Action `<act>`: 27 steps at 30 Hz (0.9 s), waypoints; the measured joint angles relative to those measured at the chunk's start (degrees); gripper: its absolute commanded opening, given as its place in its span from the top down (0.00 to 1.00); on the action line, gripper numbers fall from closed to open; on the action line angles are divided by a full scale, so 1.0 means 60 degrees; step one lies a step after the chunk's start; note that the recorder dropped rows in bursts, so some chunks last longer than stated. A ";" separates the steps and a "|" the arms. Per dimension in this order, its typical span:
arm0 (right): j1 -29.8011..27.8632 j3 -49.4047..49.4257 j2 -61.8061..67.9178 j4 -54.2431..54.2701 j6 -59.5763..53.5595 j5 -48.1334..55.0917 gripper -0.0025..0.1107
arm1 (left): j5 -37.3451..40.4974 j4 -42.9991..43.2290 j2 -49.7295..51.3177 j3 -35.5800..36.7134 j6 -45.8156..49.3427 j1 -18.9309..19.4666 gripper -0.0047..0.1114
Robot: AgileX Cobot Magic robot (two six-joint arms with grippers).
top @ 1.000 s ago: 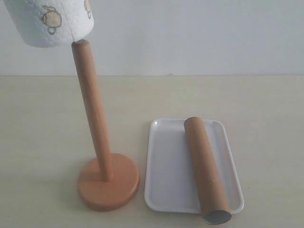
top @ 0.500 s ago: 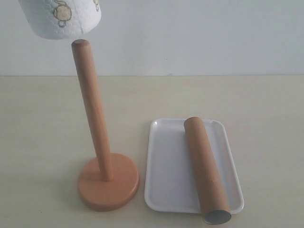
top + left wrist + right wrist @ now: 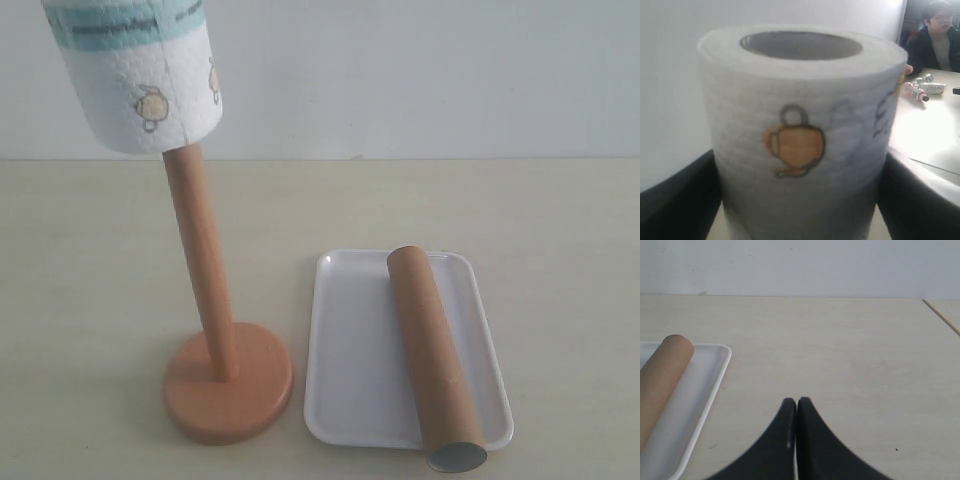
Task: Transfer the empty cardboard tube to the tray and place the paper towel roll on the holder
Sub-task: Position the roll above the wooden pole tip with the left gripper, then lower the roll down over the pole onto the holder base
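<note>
White paper towel roll point(image 3: 140, 85), clamped in the left gripper point(image 3: 800, 210), caps the top of the holder point(image 3: 205, 280). Right of the holder, the empty cardboard tube point(image 3: 432, 350) lies along the tray point(image 3: 345, 350). The right gripper point(image 3: 797, 410) is pinched together, empty.

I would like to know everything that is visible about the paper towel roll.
The paper towel roll is white, soft-looking paper with small yellow cartoon prints and a teal band around its lower part; its core is hollow. It hangs slightly tilted in the air, gripped between the left gripper's dark fingers. The tip of the holder's wooden post is hidden under its lower end, apparently entering the core.
</note>
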 measured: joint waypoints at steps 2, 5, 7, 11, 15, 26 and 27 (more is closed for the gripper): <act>0.0000 0.0000 0.0000 0.0000 0.0000 0.0000 0.98 | 0.0020 0.0000 0.0000 0.0301 0.0267 0.0000 0.92; 0.0000 0.0000 0.0000 0.0000 0.0000 0.0000 0.98 | 0.0040 -0.0063 0.0000 0.0794 0.0737 0.0000 0.92; 0.0000 0.0000 0.0000 0.0000 0.0000 0.0000 0.98 | 0.0041 -0.0223 0.0000 0.1103 0.1091 0.0000 0.92; 0.0000 0.0000 0.0000 0.0000 0.0000 0.0000 0.98 | 0.0041 -0.0507 0.0000 0.1659 0.1679 0.0000 0.92; 0.0000 0.0000 0.0000 0.0000 0.0000 0.0000 0.98 | 0.0041 -0.0855 0.0000 0.2352 0.2357 0.0000 0.92; 0.0000 0.0000 0.0000 0.0000 0.0000 0.0000 0.98 | 0.0093 -0.2258 0.0000 0.4619 0.5082 -0.0022 0.92; 0.0000 0.0000 0.0000 0.0000 0.0000 0.0000 0.98 | 0.0093 -0.2348 0.0018 0.4859 0.5326 -0.0022 0.92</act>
